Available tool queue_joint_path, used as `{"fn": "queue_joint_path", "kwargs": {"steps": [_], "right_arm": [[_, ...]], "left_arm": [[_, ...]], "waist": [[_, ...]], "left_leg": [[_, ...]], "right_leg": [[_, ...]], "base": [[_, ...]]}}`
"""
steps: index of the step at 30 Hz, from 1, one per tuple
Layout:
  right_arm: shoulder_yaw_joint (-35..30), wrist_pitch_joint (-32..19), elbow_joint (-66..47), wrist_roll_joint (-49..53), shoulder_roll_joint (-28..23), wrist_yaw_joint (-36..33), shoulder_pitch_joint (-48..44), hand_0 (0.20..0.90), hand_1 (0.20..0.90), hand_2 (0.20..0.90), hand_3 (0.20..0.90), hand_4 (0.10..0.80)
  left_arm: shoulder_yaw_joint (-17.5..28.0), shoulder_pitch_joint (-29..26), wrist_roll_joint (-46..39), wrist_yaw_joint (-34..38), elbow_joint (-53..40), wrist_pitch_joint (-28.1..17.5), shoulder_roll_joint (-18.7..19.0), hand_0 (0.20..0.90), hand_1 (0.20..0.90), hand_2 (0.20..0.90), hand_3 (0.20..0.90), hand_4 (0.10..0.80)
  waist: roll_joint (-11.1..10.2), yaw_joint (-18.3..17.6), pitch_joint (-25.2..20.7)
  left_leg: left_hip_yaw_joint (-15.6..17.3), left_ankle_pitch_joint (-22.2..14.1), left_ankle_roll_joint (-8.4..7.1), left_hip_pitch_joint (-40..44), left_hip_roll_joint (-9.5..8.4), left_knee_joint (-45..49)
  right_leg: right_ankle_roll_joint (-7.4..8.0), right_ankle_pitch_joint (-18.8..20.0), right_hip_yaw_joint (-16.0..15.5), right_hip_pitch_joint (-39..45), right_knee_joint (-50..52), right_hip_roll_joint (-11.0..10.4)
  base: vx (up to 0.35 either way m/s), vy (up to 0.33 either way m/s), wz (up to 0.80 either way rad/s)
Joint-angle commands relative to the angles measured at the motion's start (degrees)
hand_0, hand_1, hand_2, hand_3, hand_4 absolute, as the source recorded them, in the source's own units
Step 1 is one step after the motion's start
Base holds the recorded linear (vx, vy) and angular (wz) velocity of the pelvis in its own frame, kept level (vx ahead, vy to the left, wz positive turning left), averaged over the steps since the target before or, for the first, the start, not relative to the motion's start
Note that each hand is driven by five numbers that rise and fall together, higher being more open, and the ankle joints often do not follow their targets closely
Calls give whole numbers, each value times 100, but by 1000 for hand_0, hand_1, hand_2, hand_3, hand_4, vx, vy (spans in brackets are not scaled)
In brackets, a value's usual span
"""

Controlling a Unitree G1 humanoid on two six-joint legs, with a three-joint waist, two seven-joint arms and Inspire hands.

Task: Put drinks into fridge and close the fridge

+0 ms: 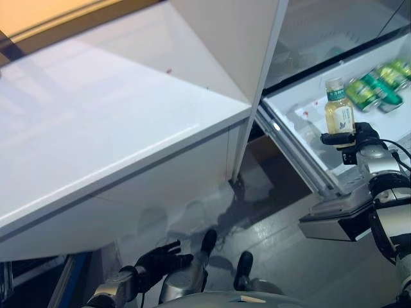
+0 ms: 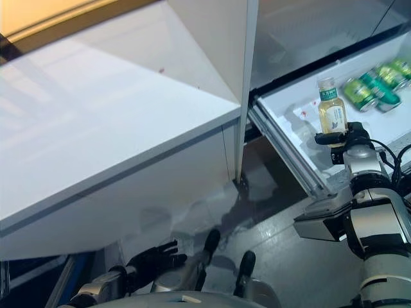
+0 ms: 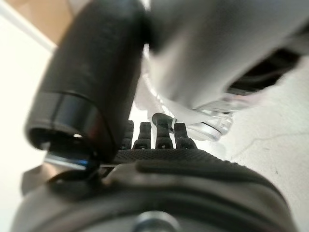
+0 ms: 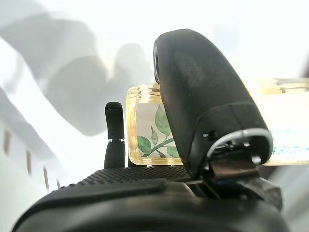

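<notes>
Holding bottle [image 1: 338, 109] upright, R hand [image 1: 353, 137] clamped on it, over fridge shelf [image 1: 302, 131]: lower gently beside cans [image 1: 377, 85]; L hand [image 1: 157, 259] relaxed.

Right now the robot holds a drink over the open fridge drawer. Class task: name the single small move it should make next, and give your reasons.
Probably lower the bottle onto the bare white drawer floor. The right robot hand grips it upright above the pulled-out drawer, short of the green cans lying at the back, so the spot below looks free. The left robot hand hangs low, holding nothing.
</notes>
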Motion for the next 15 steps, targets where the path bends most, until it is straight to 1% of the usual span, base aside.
{"fn": "queue_joint_path", "kwargs": {"steps": [1, 2, 4, 6, 8, 9, 11, 13, 14, 15], "right_arm": [[382, -257, -355, -151, -532, 36, -1025, 300, 300, 300, 200, 100], [467, -198, -306, -226, -505, 135, -1082, 300, 300, 300, 200, 100], [605, -70, -267, -418, -465, 312, -1169, 300, 300, 300, 200, 100], [707, -16, -207, -554, -470, 444, -1240, 300, 300, 300, 200, 100], [919, 97, -90, -1001, -498, 712, -1334, 300, 300, 300, 200, 100], [921, 97, -88, -1002, -498, 713, -1337, 300, 300, 300, 200, 100], [1287, 392, 8, -1434, -568, 1138, -1568, 300, 300, 300, 200, 100], [1412, 521, 74, -1569, -577, 1320, -1647, 300, 300, 300, 200, 100], [1478, 640, 126, -1686, -573, 1470, -1698, 486, 486, 486, 417, 317], [1606, 788, 252, -1888, -563, 1721, -1802, 900, 900, 900, 900, 800]], "left_arm": [[166, -56, 193, 394, 702, -77, 46, 900, 900, 900, 900, 800], [252, -118, 188, 449, 846, -65, 36, 900, 900, 900, 900, 800], [286, -189, 161, 415, 904, -83, 21, 900, 900, 900, 900, 800], [291, -231, 116, 365, 890, -76, 12, 900, 900, 900, 900, 800], [264, -249, 51, 360, 799, -141, 23, 900, 900, 900, 900, 800], [265, -249, 51, 359, 799, -141, 22, 900, 900, 900, 900, 800], [267, -311, 58, 314, 693, -106, 98, 900, 900, 900, 900, 800], [251, -340, 52, 308, 634, -74, 130, 900, 900, 900, 900, 800], [246, -367, 59, 293, 616, -52, 150, 900, 900, 900, 900, 800], [225, -409, 54, 264, 599, -37, 175, 900, 900, 900, 900, 800]], "waist": [[-263, -73, 25], [-274, -78, 50], [-283, -90, 93], [-281, -86, 108], [-275, -72, 161], [-274, -74, 161], [-290, -46, 189], [-300, -33, 195], [-305, -24, 194], [-312, -8, 192]], "left_leg": [[376, -586, 25, 147, 83, 107], [384, -581, 21, 100, 86, 111], [410, -572, 2, 28, 99, 119], [421, -563, -3, -14, 102, 119], [435, -546, -13, -70, 103, 130], [435, -546, -13, -72, 103, 130], [451, -524, -37, -118, 109, 141], [461, -521, -44, -125, 110, 146], [463, -517, -47, -133, 109, 151], [469, -507, -51, -140, 108, 154]], "right_leg": [[193, 39, 589, -391, 423, -168], [184, 43, 603, -434, 419, -156], [179, 50, 610, -517, 430, -145], [173, 57, 600, -556, 427, -139], [163, 69, 583, -608, 435, -133], [163, 69, 583, -609, 435, -133], [162, 79, 554, -641, 441, -129], [158, 80, 543, -647, 446, -128], [156, 81, 535, -650, 450, -127], [150, 85, 522, -653, 454, -121]], "base": [[-44, -72, -14], [-37, -55, -17], [-49, -43, -14], [-51, -33, -8], [-52, -35, -7], [-51, -38, -4], [-50, -44, -2], [0, 0, 0], [0, 0, 0], [0, 0, 0]]}}
